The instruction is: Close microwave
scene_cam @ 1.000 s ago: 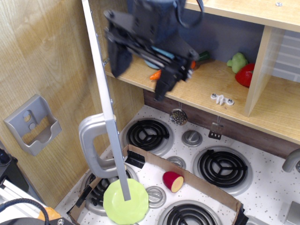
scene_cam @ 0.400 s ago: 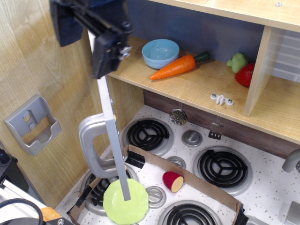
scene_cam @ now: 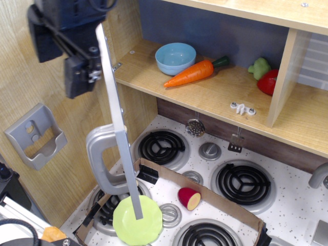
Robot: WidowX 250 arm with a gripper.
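Observation:
The microwave is a wooden shelf compartment (scene_cam: 215,97) with its grey door (scene_cam: 117,128) swung wide open, seen edge-on, its silver D-handle (scene_cam: 98,156) facing left. My dark gripper (scene_cam: 77,77) hangs at the upper left, just outside the door's outer face near its top edge, about touching it. Its jaws stand wide open. Inside the compartment lie a blue bowl (scene_cam: 175,57) and a toy carrot (scene_cam: 195,73).
A red pepper (scene_cam: 267,82) and green vegetable (scene_cam: 259,67) sit by the wooden divider (scene_cam: 282,77). Below is a toy stove (scene_cam: 220,179) with a green plate (scene_cam: 137,221), a cut red fruit (scene_cam: 188,198) and a cardboard strip (scene_cam: 205,192). A grey wall holder (scene_cam: 36,136) hangs left.
My gripper has swung from in front of the compartment leftward past the door's top edge to its outer side, uncovering the bowl and carrot. The door has not moved.

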